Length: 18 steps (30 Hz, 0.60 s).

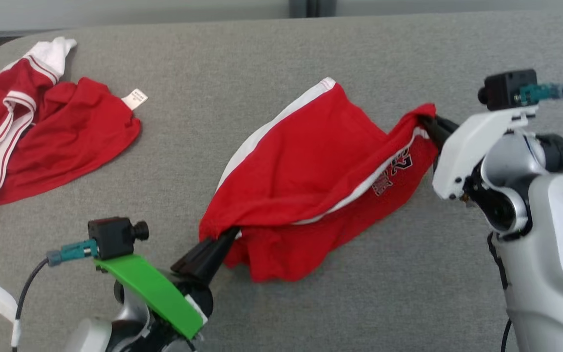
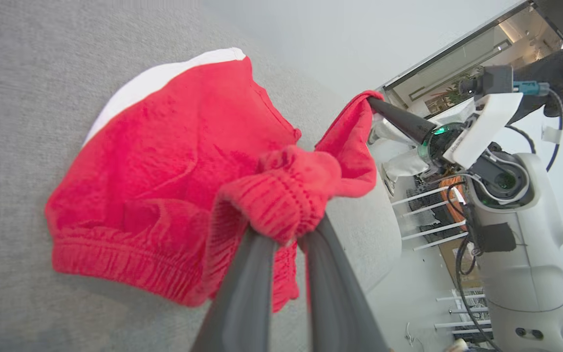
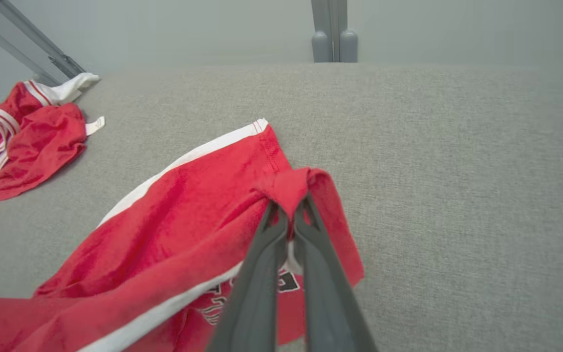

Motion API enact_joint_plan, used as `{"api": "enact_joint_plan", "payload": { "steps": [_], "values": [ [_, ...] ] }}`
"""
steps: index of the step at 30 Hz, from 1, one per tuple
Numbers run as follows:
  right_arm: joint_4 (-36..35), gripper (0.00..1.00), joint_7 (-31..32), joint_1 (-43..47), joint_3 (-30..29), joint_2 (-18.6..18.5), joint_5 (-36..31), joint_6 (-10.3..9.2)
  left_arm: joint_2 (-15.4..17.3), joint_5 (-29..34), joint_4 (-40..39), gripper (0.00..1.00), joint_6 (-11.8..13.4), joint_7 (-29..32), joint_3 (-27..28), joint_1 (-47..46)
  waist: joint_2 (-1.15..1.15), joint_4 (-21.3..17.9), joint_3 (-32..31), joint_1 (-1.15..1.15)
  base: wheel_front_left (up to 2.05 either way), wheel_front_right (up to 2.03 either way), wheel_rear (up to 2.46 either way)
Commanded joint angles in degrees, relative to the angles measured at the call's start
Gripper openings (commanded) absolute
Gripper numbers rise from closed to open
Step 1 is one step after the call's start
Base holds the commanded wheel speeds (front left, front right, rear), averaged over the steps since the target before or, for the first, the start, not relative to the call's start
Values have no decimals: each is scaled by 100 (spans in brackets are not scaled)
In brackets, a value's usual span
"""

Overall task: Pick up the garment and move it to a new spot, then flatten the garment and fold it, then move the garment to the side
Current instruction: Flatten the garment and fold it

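The garment (image 1: 311, 166) is a pair of red shorts with white side stripes and a dark print, stretched across the middle of the grey table. My left gripper (image 1: 230, 234) is shut on its elastic waistband at the lower left, seen bunched between the fingers (image 2: 289, 230) in the left wrist view. My right gripper (image 1: 425, 122) is shut on a red corner at the upper right; the right wrist view shows that cloth (image 3: 291, 190) pinched between the tips. The garment (image 2: 174, 161) sags onto the table between the two grips. The right gripper (image 2: 372, 102) also shows in the left wrist view.
A second red garment with white trim and a tag (image 1: 42, 127) lies crumpled at the table's far left, also seen as a red heap (image 3: 27, 137) in the right wrist view. The grey fabric table (image 1: 311, 303) has bare room at the front and right. A post (image 3: 334, 34) stands behind.
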Motion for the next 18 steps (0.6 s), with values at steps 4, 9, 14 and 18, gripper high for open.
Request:
{"api": "enact_joint_plan", "payload": {
  "steps": [4,9,14,18],
  "values": [
    [749,0,202,-961,64,28,-157,-6,-197,-95,531,0,-38,-91,63,-656,0,858,925,0,0,0,0],
    [1566,0,192,-1693,89,76,-353,-6,-402,-144,1097,0,-44,-220,17,-1158,0,1057,1076,0,0,0,0],
    [2139,0,74,-2081,94,111,-512,-6,-566,-186,1545,0,-47,-403,8,-1448,0,1141,1107,0,0,0,0],
    [2471,0,-51,-2269,57,127,-632,-6,-602,-242,1743,0,-49,-528,-65,-1547,0,1165,1132,0,0,0,0]
  ]
}}
